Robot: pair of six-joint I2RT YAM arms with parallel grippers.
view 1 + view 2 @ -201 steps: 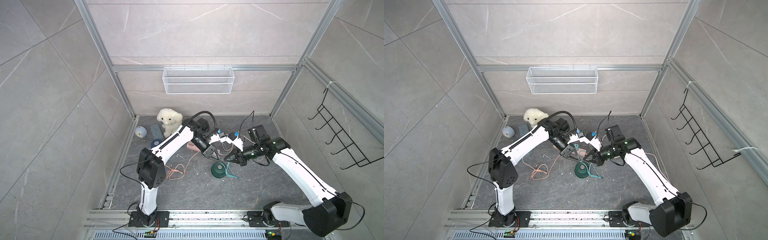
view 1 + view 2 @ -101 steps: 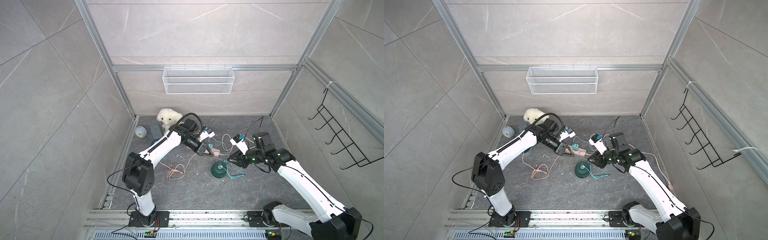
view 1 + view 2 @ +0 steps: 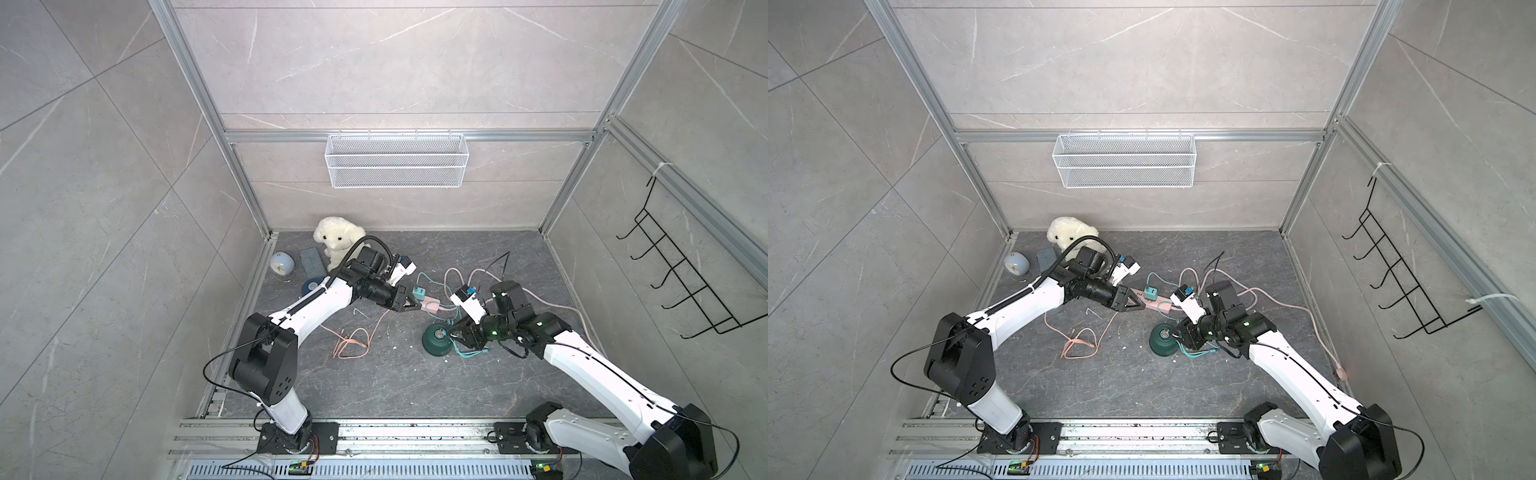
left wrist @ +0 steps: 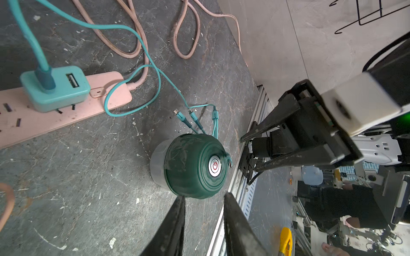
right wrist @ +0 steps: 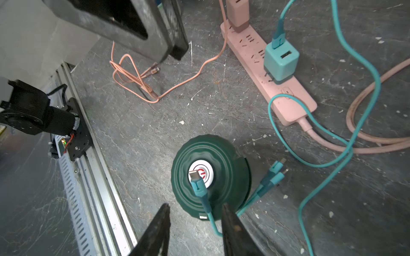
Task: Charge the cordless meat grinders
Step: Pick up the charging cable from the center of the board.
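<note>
The dark green meat grinder [image 3: 435,341] [image 3: 1163,340] stands upright on the dark floor. A teal cable's connector [image 5: 195,177] lies across its silver hub [image 5: 205,174], not in any port. My right gripper [image 5: 196,205] [image 3: 453,332] is open just beside the grinder, and nothing is between its fingers. My left gripper [image 4: 205,196] [image 3: 415,307] is open and empty, over the pink power strip [image 4: 55,115] and apart from the grinder [image 4: 195,166]. The navy grinder [image 3: 309,286] peeks out behind my left arm.
A teal plug cube [image 5: 280,59] sits in the power strip [image 5: 266,66]. A pink cable coil [image 3: 351,343] lies left of the green grinder. A plush toy [image 3: 336,241], a pale blue ball [image 3: 281,264] and a grey-blue block [image 3: 311,262] stand at the back left. Metal rails [image 3: 374,432] line the front.
My right gripper has opened, let go of the teal cable and moved lower. My left arm has pulled away from the grinder toward the power strip.
</note>
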